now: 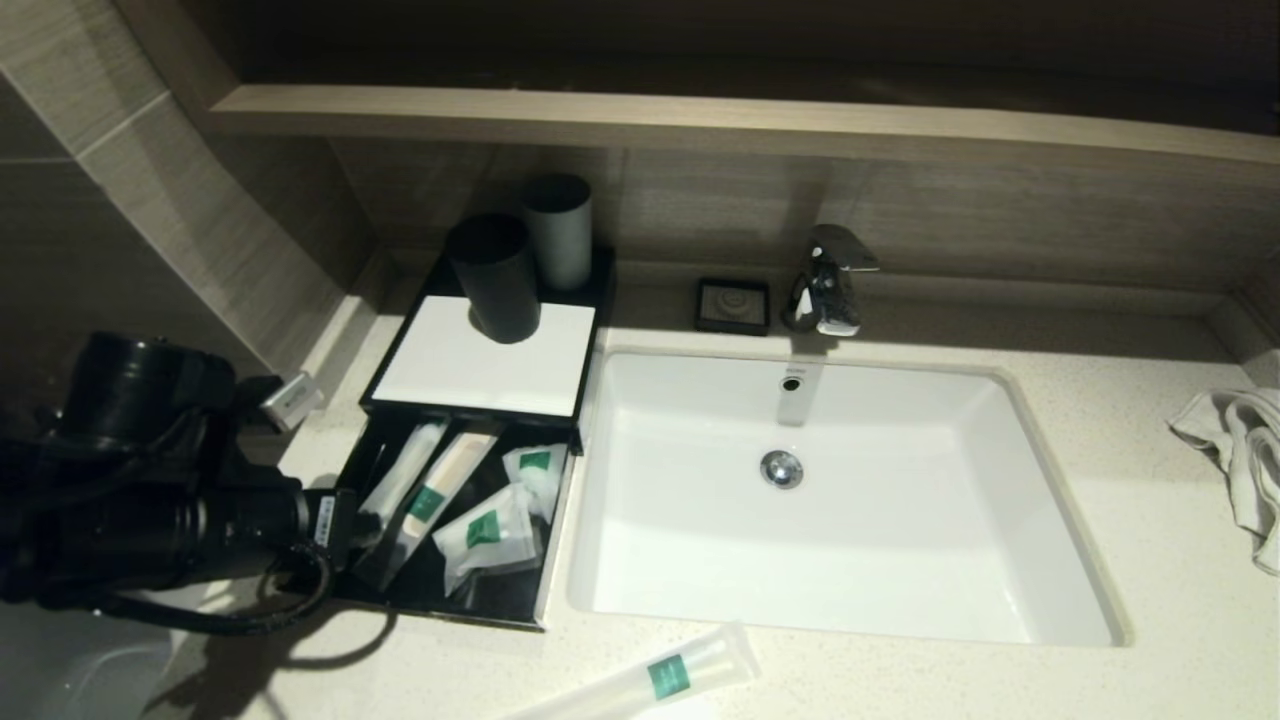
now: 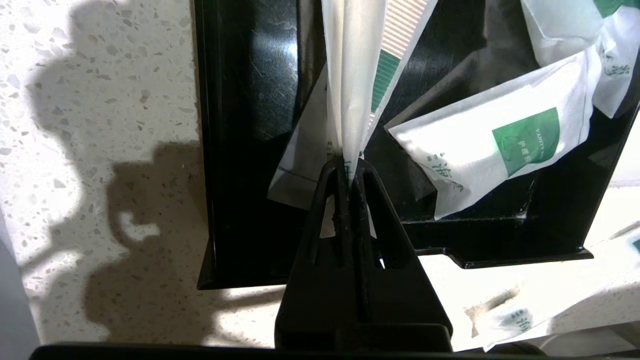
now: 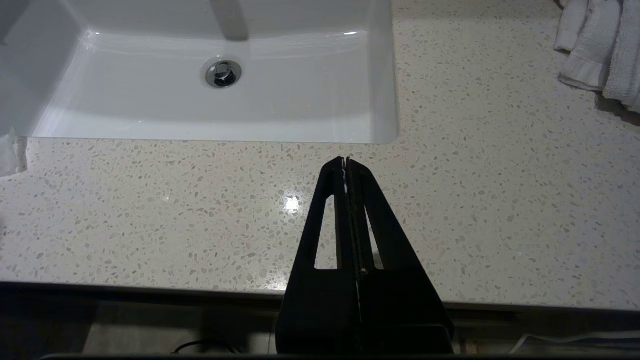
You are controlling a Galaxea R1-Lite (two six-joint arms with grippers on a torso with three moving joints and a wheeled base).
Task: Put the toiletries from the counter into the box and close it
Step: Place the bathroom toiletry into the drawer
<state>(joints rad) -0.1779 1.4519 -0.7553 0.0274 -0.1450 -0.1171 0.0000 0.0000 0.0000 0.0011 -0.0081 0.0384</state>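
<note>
Left gripper (image 2: 350, 172) is clamped on a slim tube packet (image 2: 352, 75) over the open drawer (image 2: 250, 125); if released askew, the drawer could be jammed.

Box (image 1: 487, 372): low, black, white panel on top, shallow drawer (image 1: 505, 600) pulled open toward front. In drawer: slim tube packet (image 1: 402, 482), flat strip (image 1: 440, 490), two pouches (image 1: 488, 535) with green labels. Another long clear packet (image 1: 668, 678) lies on counter (image 1: 1150, 560), near front edge.
</note>
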